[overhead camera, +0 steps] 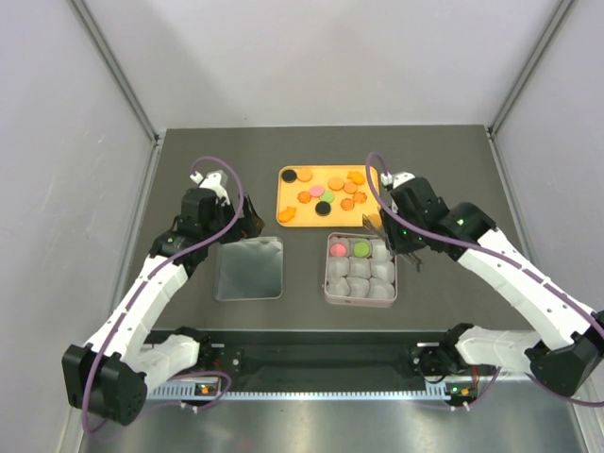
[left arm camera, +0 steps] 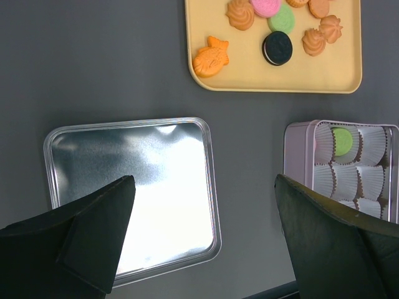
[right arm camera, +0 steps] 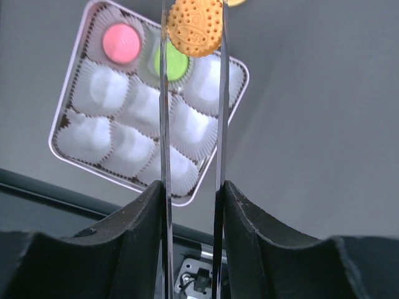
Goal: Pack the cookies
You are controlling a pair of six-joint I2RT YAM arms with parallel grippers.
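Several cookies (overhead camera: 326, 189), orange, pink, green and black, lie on an orange tray (overhead camera: 283, 203). My right gripper (right arm camera: 191, 193) is shut on a pair of thin metal tongs (right arm camera: 164, 124). The tong tips pinch a round orange cookie (right arm camera: 194, 26) in the air over the far edge of the square pink tin (right arm camera: 62, 118). A pink cookie (right arm camera: 121, 42) and a green cookie (right arm camera: 176, 64) sit in the tin's far row of paper cups. The other cups I see are empty. My left gripper (left arm camera: 204, 182) hangs open above the tin's lid (left arm camera: 137, 187), holding nothing.
The silver lid (overhead camera: 249, 268) lies flat left of the tin (overhead camera: 327, 283). The tray stands behind both, with a fish-shaped orange cookie (left arm camera: 211, 56) near its front left corner. A black rail runs along the table's near edge.
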